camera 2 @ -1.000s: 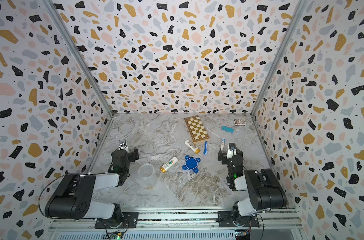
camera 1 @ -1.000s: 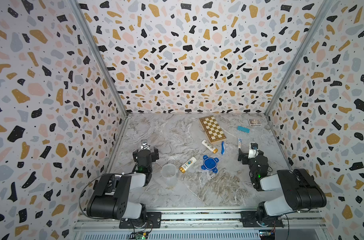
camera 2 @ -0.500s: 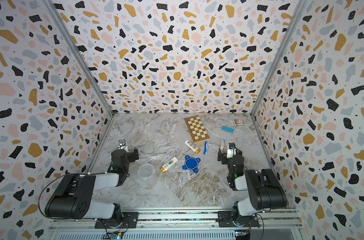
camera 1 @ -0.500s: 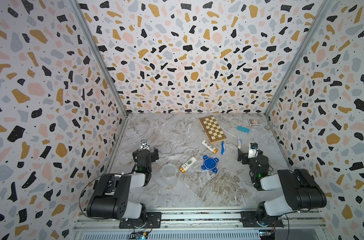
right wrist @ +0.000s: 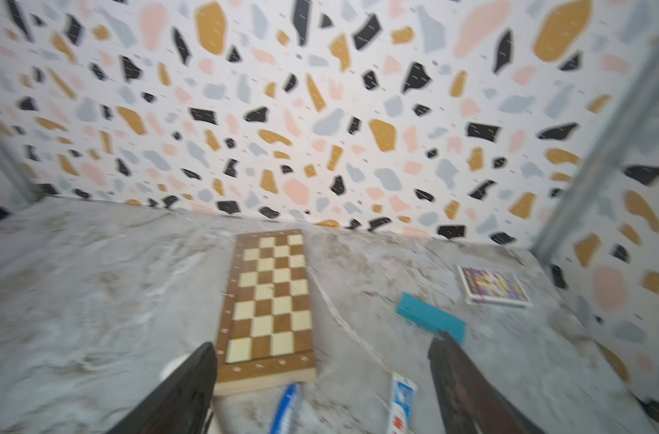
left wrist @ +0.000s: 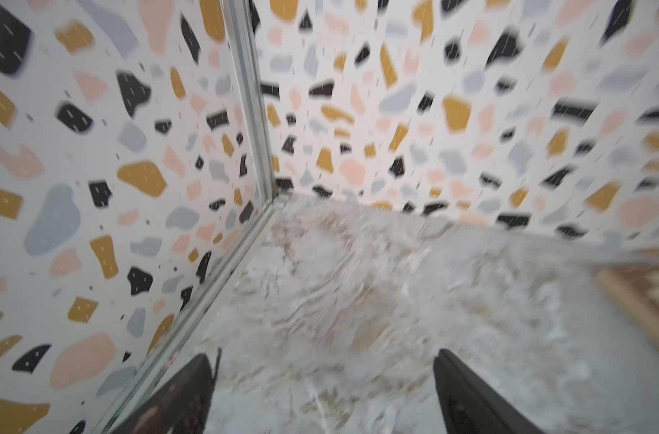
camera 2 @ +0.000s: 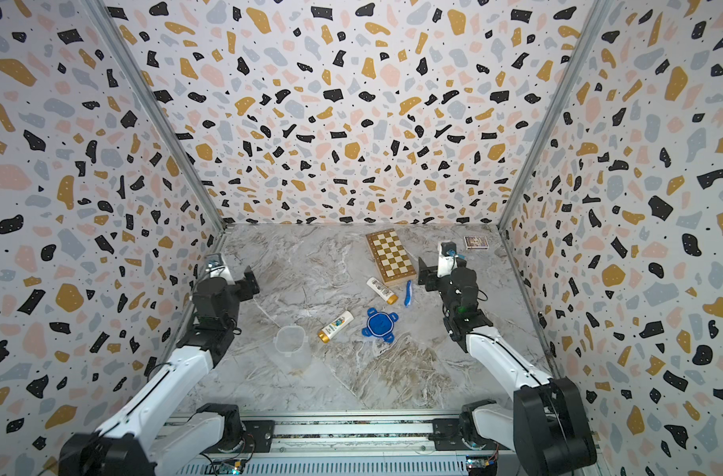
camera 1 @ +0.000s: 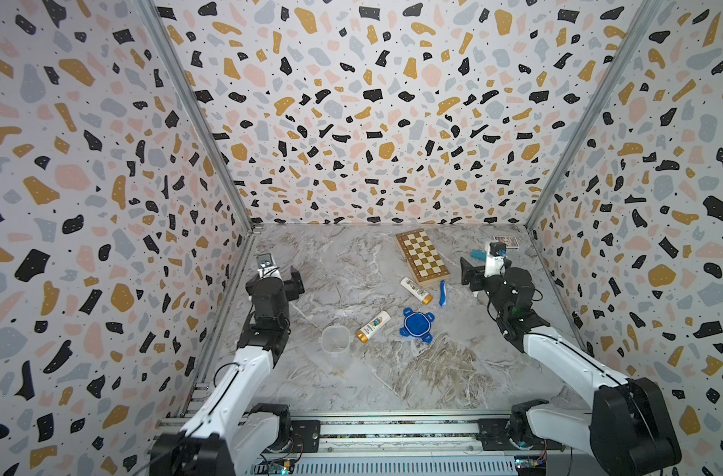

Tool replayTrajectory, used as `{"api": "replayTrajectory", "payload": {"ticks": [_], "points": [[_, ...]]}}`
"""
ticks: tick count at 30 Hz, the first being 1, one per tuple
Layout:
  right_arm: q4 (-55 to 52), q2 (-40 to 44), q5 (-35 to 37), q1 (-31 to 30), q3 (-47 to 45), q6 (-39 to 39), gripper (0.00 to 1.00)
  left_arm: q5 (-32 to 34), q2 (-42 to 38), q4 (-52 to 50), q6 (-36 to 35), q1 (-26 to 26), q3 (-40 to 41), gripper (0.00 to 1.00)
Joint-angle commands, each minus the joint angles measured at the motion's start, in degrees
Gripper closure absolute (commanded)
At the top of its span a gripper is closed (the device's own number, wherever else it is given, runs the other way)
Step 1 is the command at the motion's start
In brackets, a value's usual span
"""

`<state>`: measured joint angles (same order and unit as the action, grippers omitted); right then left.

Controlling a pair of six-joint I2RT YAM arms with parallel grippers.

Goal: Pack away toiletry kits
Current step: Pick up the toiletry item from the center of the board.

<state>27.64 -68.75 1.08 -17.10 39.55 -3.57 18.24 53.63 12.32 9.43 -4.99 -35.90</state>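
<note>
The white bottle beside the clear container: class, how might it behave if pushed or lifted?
Lying on its side and apparently round, the white bottle would probably roll when pushed. Small, it is likely light. Its smooth surface might slip.

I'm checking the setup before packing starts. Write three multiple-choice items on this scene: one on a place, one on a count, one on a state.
1. The blue lid lies:
A. on a chessboard
B. in a gripper
C. flat on the table

2. How many white bottles with gold caps lie on the table?
A. one
B. two
C. three

3. The clear container is:
A. open, with nothing in it
B. shut under its lid
C. open, holding a bottle

Answers:
1 C: bare table shows all round the lid in both top views.
2 B: one lies next to the container, the other by the chessboard.
3 A: its rim is uncovered and the table shows through it.
</note>
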Motion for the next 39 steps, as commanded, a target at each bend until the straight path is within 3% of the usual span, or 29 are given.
{"api": "replayTrajectory", "payload": {"ticks": [1,5,10,22,29,35,39], "points": [[-21.76,-4.97,-8.96,-3.56,7.07,1.82,0.18,-9.45,-3.69,-17.11,6.52,-0.35,-6.20,0.11],[-31.70,-13.35,-10.95,-8.43,12.55,6.78,0.22,-24.75,-1.61,-28.11,8.38,-0.53,-12.97,0.10],[-34.93,-19.18,-13.24,-10.02,13.79,7.78,0.28,-36.82,1.43,-37.08,11.29,-1.84,-15.27,0.10],[-37.79,-33.60,-10.02,-9.62,24.54,11.69,0.27,-40.97,2.30,-36.85,13.25,-2.12,-12.87,0.09],[-41.24,-40.51,-8.63,-9.26,30.46,13.37,0.39,-43.28,5.92,-35.83,15.20,-3.30,-14.55,0.10],[-42.53,-43.14,-8.66,-9.18,30.99,14.55,0.41,-44.20,10.27,-38.07,13.60,-7.40,-18.63,0.10],[-41.83,-42.33,-8.99,-8.91,30.84,15.31,0.63,-45.19,12.32,-36.67,14.09,-8.78,-19.95,0.10]]}}
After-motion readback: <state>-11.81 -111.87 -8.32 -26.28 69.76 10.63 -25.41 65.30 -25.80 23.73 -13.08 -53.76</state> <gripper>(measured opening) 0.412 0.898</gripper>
